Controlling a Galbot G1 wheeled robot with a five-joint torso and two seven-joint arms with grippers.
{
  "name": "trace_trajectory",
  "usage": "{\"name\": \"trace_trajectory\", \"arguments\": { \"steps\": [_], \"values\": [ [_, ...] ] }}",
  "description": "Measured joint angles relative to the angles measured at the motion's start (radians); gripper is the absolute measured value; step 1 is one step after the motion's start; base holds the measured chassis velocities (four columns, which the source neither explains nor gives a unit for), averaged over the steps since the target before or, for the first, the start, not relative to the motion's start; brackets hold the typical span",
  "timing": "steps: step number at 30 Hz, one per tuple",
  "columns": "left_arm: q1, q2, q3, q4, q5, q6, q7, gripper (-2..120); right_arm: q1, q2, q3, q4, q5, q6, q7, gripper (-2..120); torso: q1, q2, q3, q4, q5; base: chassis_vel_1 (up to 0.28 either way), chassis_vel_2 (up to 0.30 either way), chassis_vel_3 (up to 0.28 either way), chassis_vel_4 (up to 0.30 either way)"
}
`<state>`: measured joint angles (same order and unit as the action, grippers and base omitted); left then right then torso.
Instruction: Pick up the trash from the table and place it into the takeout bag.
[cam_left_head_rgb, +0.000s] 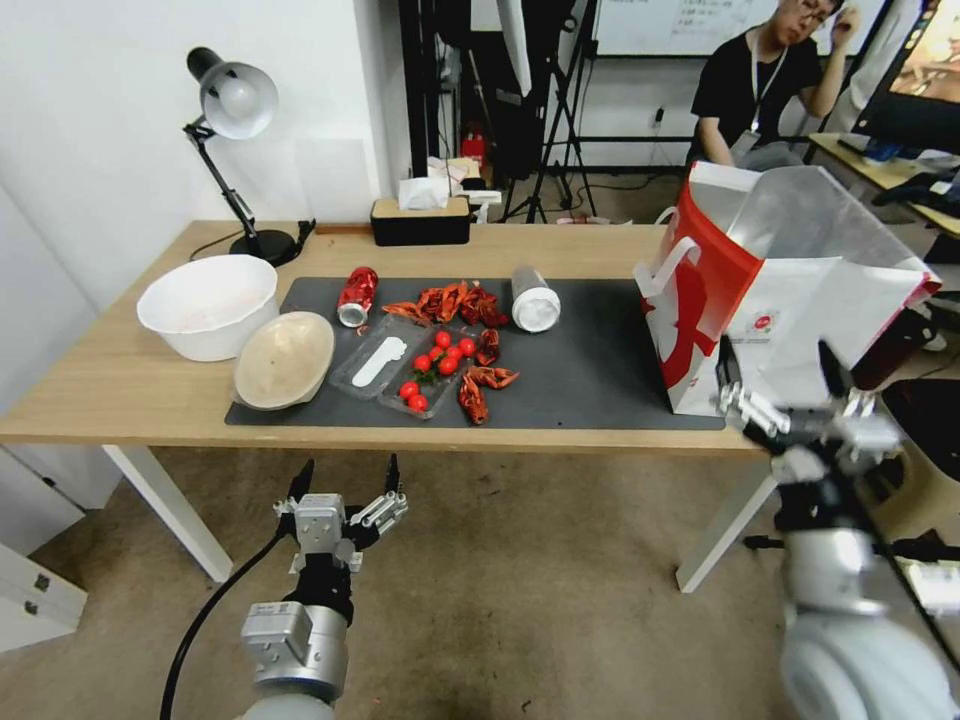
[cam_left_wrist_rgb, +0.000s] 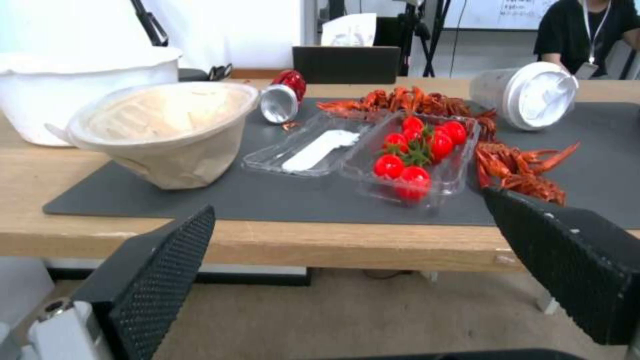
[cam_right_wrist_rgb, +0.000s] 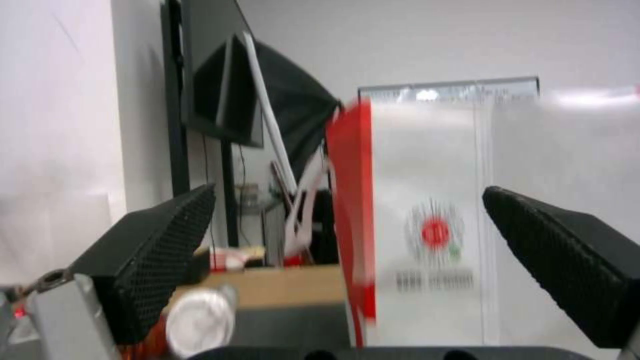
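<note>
We hold our left gripper (cam_left_head_rgb: 345, 478) spread and empty in front of the table's (cam_left_head_rgb: 120, 385) near edge, facing the beige bowl (cam_left_head_rgb: 284, 358) and the clear tray of tomatoes (cam_left_head_rgb: 432, 370) on the grey mat (cam_left_head_rgb: 590, 370). Our right gripper (cam_left_head_rgb: 780, 375) hangs spread and empty just before the takeout bag (cam_left_head_rgb: 790, 300), which stands upright at the mat's right end. A crushed red can (cam_left_head_rgb: 357, 296), crayfish shells (cam_left_head_rgb: 455, 302) and a white lidded cup (cam_left_head_rgb: 535, 298) lie on the mat, well apart from the bag.
</note>
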<state>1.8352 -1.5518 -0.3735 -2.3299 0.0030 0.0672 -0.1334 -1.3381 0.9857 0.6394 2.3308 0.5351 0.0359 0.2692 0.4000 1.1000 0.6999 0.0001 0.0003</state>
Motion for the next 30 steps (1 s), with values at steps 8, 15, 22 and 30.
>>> {"name": "trace_trajectory", "arguments": {
  "steps": [8, 15, 22, 30],
  "values": [
    [-0.02, 0.001, -0.003, 0.023, -0.014, -0.001, 0.0, 100, -0.378, 0.166, -0.049, -0.079, -0.178, 0.357, -0.04, 100, 0.0, 0.0, 0.0, 0.0, -0.0004, 0.0, 0.0, 0.0, 0.0],
    [-0.043, 0.005, -0.003, 0.04, -0.03, 0.0, 0.0, 100, -0.399, 0.187, -0.079, -0.122, -0.19, 0.351, -0.055, 100, 0.0, 0.0, 0.0, -0.0001, -0.0004, 0.0, 0.0, 0.0, 0.0],
    [-0.047, 0.011, -0.008, 0.037, -0.039, 0.002, 0.0, 100, -0.2, 0.211, -0.253, -0.238, -0.196, 0.231, -0.092, 100, 0.0, 0.0, 0.0, -0.0001, -0.0001, 0.0, 0.0, 0.0, 0.0],
    [-0.017, 0.017, -0.005, 0.015, -0.038, -0.007, -0.003, 100, 0.125, 0.212, -0.445, -0.412, -0.222, 0.1, -0.045, 100, 0.0, 0.0, 0.0, 0.0, -0.0004, 0.0, 0.0, 0.0, 0.0]
  ]
}}
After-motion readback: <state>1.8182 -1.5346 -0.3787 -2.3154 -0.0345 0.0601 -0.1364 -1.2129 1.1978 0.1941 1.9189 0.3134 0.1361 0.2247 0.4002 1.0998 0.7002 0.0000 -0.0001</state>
